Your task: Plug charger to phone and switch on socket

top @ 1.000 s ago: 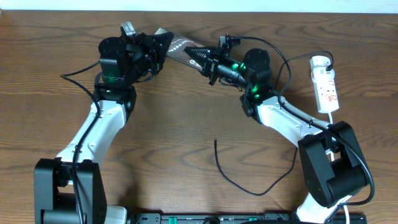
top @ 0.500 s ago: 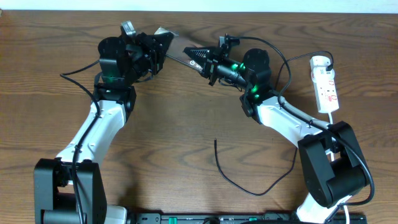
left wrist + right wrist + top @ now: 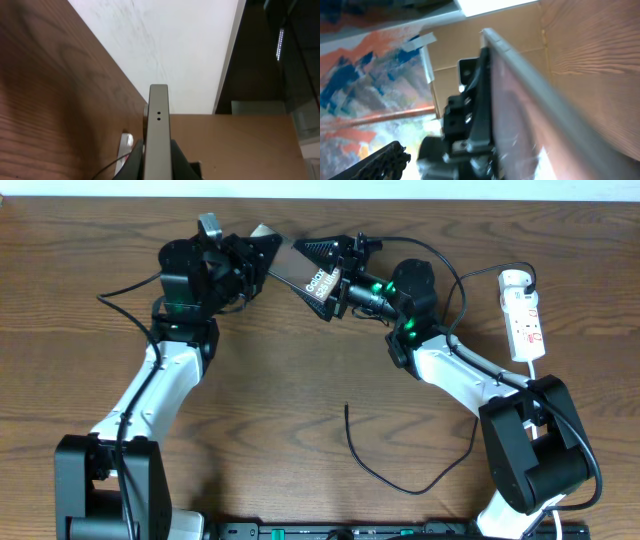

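the small brownish-grey rectangular phone with a glossy face [image 3: 293, 262] is held up off the brown wood-grain table [image 3: 280, 390] at the far edge, between the two arms. the left gripper [image 3: 252, 258] is clamped on one end of it; in the left wrist view its black fingers [image 3: 134, 159] press both flat faces and the slim edge with two tiny holes stands straight up, a hold that seems meant to steady the slab so a port end faces out. the right gripper [image 3: 330, 268] sits at the opposite, lettered end with its jaws spread wide and nothing pinched between them, so it looks free to go for the plug. the long thin black charger cable [image 3: 410, 492] lies loose in a curve on the near half of the table, its free plug end [image 3: 346, 410] well apart from the phone and from both grippers, so plugging in is not yet done. the narrow white power strip with small red switch marks [image 3: 526, 320] lies flat at the right side, untouched, presumably left for last. the only writing is white lettering on the phone's end near the right gripper: it appears to start "galaxy", while the second line is too small to read with confidence; no print can be made out on the strip.
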Motion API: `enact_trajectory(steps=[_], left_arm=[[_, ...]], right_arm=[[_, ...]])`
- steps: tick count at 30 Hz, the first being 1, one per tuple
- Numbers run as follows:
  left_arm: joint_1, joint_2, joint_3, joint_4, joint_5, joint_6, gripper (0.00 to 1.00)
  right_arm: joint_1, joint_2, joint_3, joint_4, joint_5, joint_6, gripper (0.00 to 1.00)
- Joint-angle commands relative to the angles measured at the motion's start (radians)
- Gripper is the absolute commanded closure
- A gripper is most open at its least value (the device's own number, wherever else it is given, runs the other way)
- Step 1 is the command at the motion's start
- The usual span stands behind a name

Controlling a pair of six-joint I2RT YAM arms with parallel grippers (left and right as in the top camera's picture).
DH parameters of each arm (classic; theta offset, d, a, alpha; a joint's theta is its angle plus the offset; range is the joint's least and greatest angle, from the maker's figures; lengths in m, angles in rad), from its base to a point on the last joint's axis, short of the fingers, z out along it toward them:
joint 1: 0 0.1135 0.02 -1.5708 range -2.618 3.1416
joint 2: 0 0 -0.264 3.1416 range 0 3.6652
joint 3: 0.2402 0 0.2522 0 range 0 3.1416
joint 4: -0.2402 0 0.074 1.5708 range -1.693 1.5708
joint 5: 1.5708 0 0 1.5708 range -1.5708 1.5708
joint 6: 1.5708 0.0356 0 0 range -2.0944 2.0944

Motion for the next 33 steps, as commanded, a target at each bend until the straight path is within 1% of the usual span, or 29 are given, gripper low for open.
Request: enact_trajectory(steps=[1, 5, 7, 8, 11, 15, 18, 20, 23, 25, 28, 30, 32, 33], left_arm=[[0.065, -0.018, 0.008, 0.016, 0.018, 0.014, 0.93], [0.175, -0.018, 0.008, 0.017, 0.076, 0.018, 0.93], [0.271, -0.018, 0.008, 0.017, 0.162, 0.018, 0.93], [0.324, -0.018, 0.008, 0.018, 0.224, 0.017, 0.93], [0.428, -0.018, 0.008, 0.037, 0.386, 0.016, 0.93], [0.525, -0.018, 0.008, 0.076, 0.601, -0.003, 0.93], [0.557, -0.018, 0.008, 0.105, 0.702, -0.014, 0.93], [0.561, -0.018, 0.008, 0.119, 0.740, -0.013, 0.93], [0.561, -0.018, 0.008, 0.122, 0.758, -0.013, 0.93], [0.561, -0.018, 0.008, 0.125, 0.758, -0.012, 0.93], [0.561, -0.018, 0.008, 0.125, 0.758, 0.011, 0.93], [0.561, -0.018, 0.008, 0.125, 0.758, 0.025, 0.93], [0.561, -0.018, 0.008, 0.125, 0.758, 0.025, 0.93], [0.561, -0.018, 0.008, 0.125, 0.758, 0.029, 0.93]], right_arm=[[-0.006, -0.001, 0.013, 0.042, -0.029, -0.010, 0.01], [-0.034, -0.001, 0.013, 0.053, -0.072, -0.027, 0.01], [-0.056, -0.001, 0.013, 0.051, -0.109, -0.071, 0.01], [-0.068, -0.001, 0.013, 0.051, -0.125, -0.117, 0.01], [-0.087, -0.001, 0.013, 0.047, -0.149, -0.271, 0.01], [-0.105, -0.002, 0.014, -0.095, -0.177, -0.422, 0.01], [-0.111, -0.002, 0.036, -0.286, -0.177, -0.562, 0.01], [-0.111, -0.003, 0.079, -0.438, -0.176, -0.661, 0.01], [-0.111, -0.003, 0.193, -0.723, -0.157, -0.829, 0.01], [-0.111, -0.003, 0.297, -0.958, -0.109, -0.953, 0.01], [-0.104, -0.003, 0.471, -1.337, 0.055, -1.128, 0.01], [-0.090, -0.003, 0.592, -1.580, 0.241, -1.210, 0.01], [-0.072, -0.003, 0.683, -1.759, 0.409, -1.252, 0.01], [-0.061, -0.003, 0.714, -1.821, 0.468, -1.266, 0.01]])
